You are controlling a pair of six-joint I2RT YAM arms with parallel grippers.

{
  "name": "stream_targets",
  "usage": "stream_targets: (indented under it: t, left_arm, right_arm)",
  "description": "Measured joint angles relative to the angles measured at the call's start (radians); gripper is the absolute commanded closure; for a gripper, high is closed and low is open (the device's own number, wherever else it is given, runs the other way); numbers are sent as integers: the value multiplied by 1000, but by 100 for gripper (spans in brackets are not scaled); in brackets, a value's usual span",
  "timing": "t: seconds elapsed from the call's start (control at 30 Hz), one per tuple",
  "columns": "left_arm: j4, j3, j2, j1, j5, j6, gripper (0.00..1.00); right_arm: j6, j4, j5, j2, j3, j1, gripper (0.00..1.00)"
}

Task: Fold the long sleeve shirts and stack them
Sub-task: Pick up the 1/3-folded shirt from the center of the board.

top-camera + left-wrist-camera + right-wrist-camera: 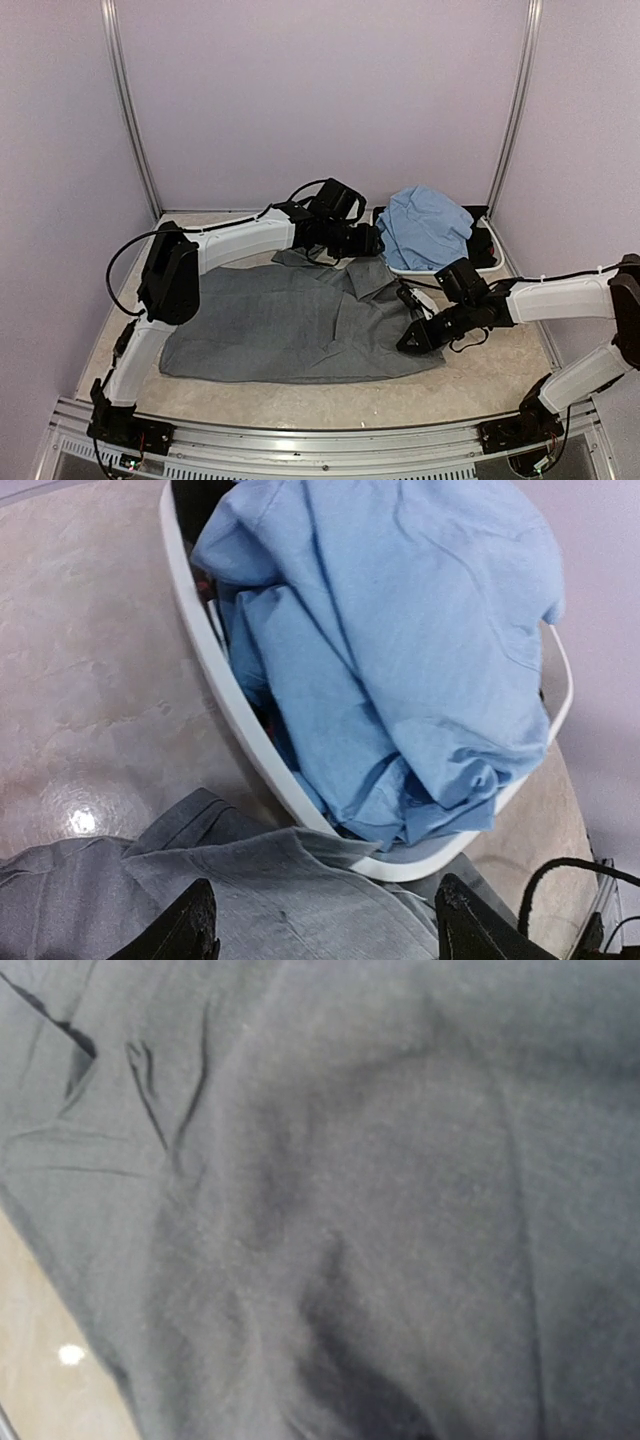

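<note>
At the far edge of the spread cloth, just short of the basin, the left hand [325,935] hovers with its fingers wide apart, holding nothing, a rumpled fold of the slate grey shirt [290,325] right beneath. Out at that shirt's right edge, the right hand [412,338] sits low on the fabric. Its own camera shows only grey cloth, so whether it is pinching anything cannot be told. The grey shirt lies unfolded across the table [480,378], and the light blue shirt [425,228] is heaped in the white basin [215,670]. The danger looks to be that rim, right up against the cloth. A sloppy close could catch it, or grab extra layers, and drag everything askew.
</note>
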Motion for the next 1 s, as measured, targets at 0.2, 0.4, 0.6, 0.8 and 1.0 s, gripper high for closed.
stream_targets:
  t: [0.2, 0.4, 0.6, 0.8, 1.0]
  left_arm:
    - [-89, 69, 105, -17, -118, -34, 36]
    - [-98, 69, 122, -23, -134, -60, 47]
    - [-14, 3, 111, -19, -51, -93, 36]
    - [65, -174, 45, -24, 13, -92, 30]
    - [98, -197, -37, -60, 19, -17, 26]
  right_arm:
    - [-6, 20, 2, 34, 0, 8, 89]
    - [-14, 26, 3, 47, 0, 19, 90]
    - [-16, 47, 4, 50, -9, 23, 90]
    - [-14, 53, 18, 49, -26, 24, 92]
    - [11, 57, 33, 25, -51, 24, 93]
